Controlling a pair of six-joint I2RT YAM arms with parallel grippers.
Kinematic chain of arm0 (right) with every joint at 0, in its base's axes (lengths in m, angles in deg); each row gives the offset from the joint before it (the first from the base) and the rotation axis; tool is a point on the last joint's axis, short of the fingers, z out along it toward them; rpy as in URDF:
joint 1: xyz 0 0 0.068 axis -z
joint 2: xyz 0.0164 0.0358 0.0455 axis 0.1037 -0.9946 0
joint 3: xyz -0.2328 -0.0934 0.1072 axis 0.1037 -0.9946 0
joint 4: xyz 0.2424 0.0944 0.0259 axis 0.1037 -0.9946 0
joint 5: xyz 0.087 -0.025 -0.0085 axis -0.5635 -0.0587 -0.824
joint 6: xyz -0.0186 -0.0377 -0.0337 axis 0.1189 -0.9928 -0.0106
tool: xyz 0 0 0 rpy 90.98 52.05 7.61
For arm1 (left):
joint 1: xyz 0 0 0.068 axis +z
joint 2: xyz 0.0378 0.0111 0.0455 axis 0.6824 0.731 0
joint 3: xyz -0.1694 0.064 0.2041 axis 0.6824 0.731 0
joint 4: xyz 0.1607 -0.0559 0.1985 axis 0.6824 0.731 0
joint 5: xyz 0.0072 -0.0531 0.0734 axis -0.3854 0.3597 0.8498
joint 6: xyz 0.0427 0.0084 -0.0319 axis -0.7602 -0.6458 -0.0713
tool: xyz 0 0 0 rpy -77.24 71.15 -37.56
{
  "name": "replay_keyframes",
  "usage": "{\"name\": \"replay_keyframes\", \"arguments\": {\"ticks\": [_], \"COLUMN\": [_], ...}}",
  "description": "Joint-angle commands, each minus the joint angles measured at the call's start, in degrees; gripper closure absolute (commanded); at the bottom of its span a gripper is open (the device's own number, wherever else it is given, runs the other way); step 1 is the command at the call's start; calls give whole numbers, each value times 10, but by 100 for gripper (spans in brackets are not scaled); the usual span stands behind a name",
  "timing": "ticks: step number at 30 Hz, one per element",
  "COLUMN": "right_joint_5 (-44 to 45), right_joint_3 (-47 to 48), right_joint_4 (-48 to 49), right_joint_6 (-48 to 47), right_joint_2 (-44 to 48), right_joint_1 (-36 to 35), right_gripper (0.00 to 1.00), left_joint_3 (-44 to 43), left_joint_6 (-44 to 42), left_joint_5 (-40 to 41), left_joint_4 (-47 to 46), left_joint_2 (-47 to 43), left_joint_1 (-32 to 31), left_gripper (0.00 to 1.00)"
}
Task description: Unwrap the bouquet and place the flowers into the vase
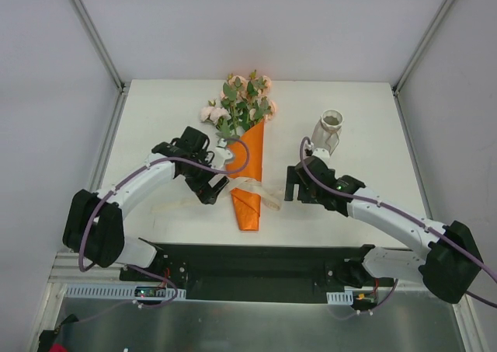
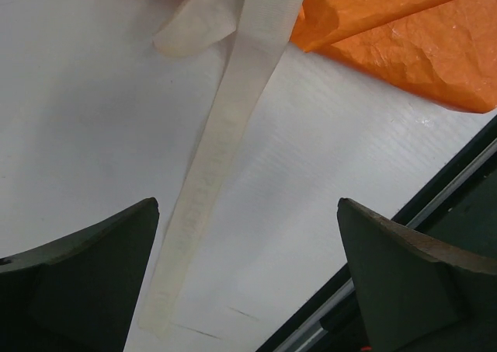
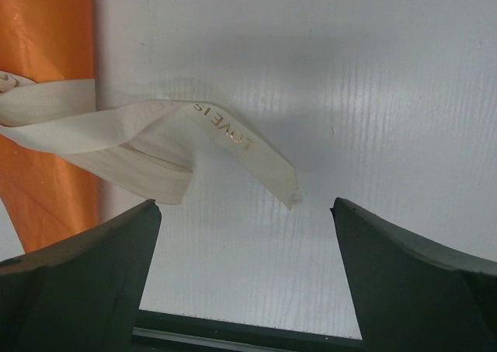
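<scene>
bouquet [image 1: 247, 162] lying flat on the white table [image 1: 155, 103], between your two grippers, with its narrow tip toward the arm bases. your left gripper [image 1: 216, 190] stands with its jaws wide apart and holds nothing. seen from its wrist, the orange paper [image 2: 404, 41] of the cone lies ahead of it and to its right. one tail of the cream ribbon [image 2: 225, 134] runs back from the paper into the gap between its fingers [image 2: 85, 282], flat on the table and pinched by neither. your right gripper [image 1: 293, 186] is likewise spread wide and empty. from its wrist, the paper cone lies ahead and to its left, and a looped ribbon tail with gold lettering reaches out from the cone. that tail ends just ahead of the gap between the fingers and touches neither one. the ribbon is tied round the lower part of the cone. the flowers [image 1: 242, 103], peach-pink roses with green leaves, stick out of the cone's wide end, beyond both grippers. the vase [image 1: 331, 131] sits beyond your right gripper, close behind its wrist and well apart from the bouquet, with its round mouth in view.
</scene>
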Motion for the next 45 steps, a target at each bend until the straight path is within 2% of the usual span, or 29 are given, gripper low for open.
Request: {"name": "replay_keyframes", "arguments": {"ticks": [1,5,11,14,15,17,18,21,22,24,25,29,40,45], "right_joint_5": [-13,-20,-35,-35,-37,-38,-39,-49,-57,-67,-68,-84,-144,-165], "right_joint_3": [-15,-16,-14,-11,-11,-13,-14,-11,-6,1,9,17,-4,-2], "right_joint_4": [33,48,74,87,92,115,124,161,175,182,189,206,245,249], "right_joint_6": [29,28,24,22,22,24,26,38,43,66,72,121,263,305], "right_joint_2": [20,23,12,-4,-12,-20,-31,-53,-61,-85,-93,-132,-170,-204], "right_joint_1": [7,12,19,22,23,27,28,31,31,31,31,31,32,41], "right_gripper": [3,3,2,2,2,2,2,1,1,1,3,5,9,15], "left_joint_3": [15,25,38,44,46,52,56,61,62,62,61,60,57,56], "left_joint_6": [-32,-38,-40,-42,-42,-41,-41,-43,-44,-45,-44,-34,-24,-23], "left_joint_5": [53,102,125,120,118,115,112,109,107,110,115,125,129,133], "left_joint_4": [-50,-82,-101,-104,-104,-104,-105,-105,-106,-104,-104,-104,-103,-104], "left_joint_2": [34,69,107,113,112,114,115,119,121,122,123,113,95,93], "left_joint_1": [-29,-40,-41,-42,-41,-42,-42,-41,-42,-42,-42,-42,-42,-42], "left_gripper": [1,1,2,15,22,31,39,51,60,71,82,100,100,100]}}
